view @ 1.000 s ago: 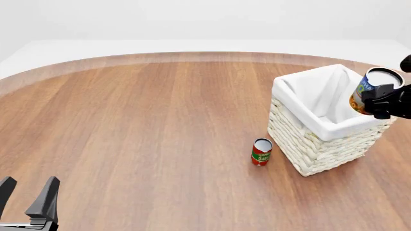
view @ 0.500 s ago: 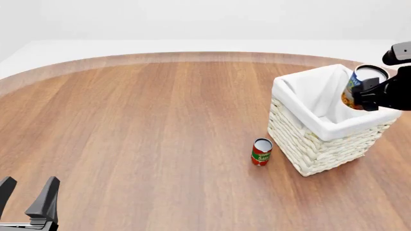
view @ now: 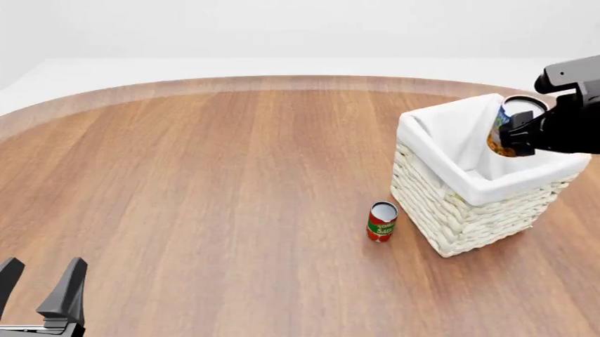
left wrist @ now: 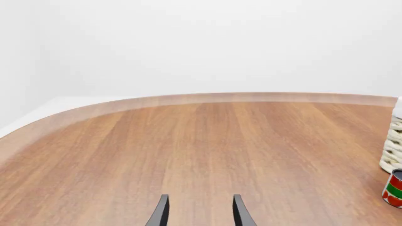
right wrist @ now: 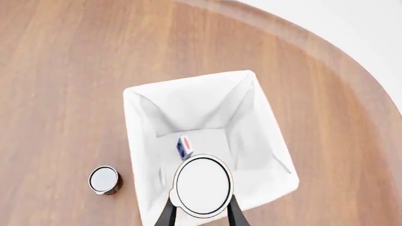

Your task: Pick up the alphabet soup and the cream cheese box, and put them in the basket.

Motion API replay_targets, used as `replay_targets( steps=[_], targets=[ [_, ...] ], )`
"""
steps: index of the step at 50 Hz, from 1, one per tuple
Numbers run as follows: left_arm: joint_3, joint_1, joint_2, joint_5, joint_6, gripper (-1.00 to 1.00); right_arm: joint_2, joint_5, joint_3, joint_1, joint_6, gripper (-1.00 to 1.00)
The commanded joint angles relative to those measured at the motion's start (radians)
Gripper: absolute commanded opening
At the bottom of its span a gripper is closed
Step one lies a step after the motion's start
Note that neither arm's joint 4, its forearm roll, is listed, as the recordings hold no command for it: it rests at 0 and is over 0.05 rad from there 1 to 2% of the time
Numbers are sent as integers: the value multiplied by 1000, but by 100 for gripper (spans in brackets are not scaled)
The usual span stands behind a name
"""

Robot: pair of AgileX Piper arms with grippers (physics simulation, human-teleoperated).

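Above the basket (view: 468, 210), at the right side of the wooden table (view: 206, 175), the right gripper (view: 518, 133) holds the alphabet soup (view: 506, 130), its two fingers pinching the can from either side. From the front, the can is tilted, with its silver top towards the far right and its yellow-orange lower part over the white cloth lining. From the right wrist camera, looking straight down, the round silver lid of the can (right wrist: 202, 185) sits between the fingers and covers part of the basket's (right wrist: 141, 117) opening. Down inside, on the lining, lies the cream cheese box (right wrist: 184, 147), blue and white with a touch of red, small and partly hidden by the can. Just beside the basket's near left corner stands a narrow red-and-green can (view: 381, 221), upright on the table and apart from the wicker; the right wrist camera shows its silver top (right wrist: 103, 179). Over at the near left corner of the table, the left gripper (view: 38, 291) hangs low with its dark fingers spread and nothing between them; its own camera shows the two fingertips (left wrist: 161, 214) parted over bare wood, with the red-and-green can (left wrist: 394, 188) at the frame's edge
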Motion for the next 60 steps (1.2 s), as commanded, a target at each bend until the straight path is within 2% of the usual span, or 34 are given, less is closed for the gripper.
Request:
replay_targets(
  steps=[1, 27, 28, 37, 59, 60],
  targets=[
    [0, 0, 0, 0, 0, 100, 62, -22, -39, -12, 6, -100],
    [0, 0, 0, 0, 0, 100, 174, -75, -66, -15, -4, -100],
    [0, 0, 0, 0, 0, 100, 177, -55, -87, -15, -5, -100],
    [0, 0, 0, 0, 0, 100, 190, -97, -39, -19, -27, -100],
    [0, 0, 0, 0, 0, 100, 245, -125, -45, -14, -19, -100],
    [0, 0, 0, 0, 0, 100, 247, -147, -22, -12, -20, -100]
  ],
)
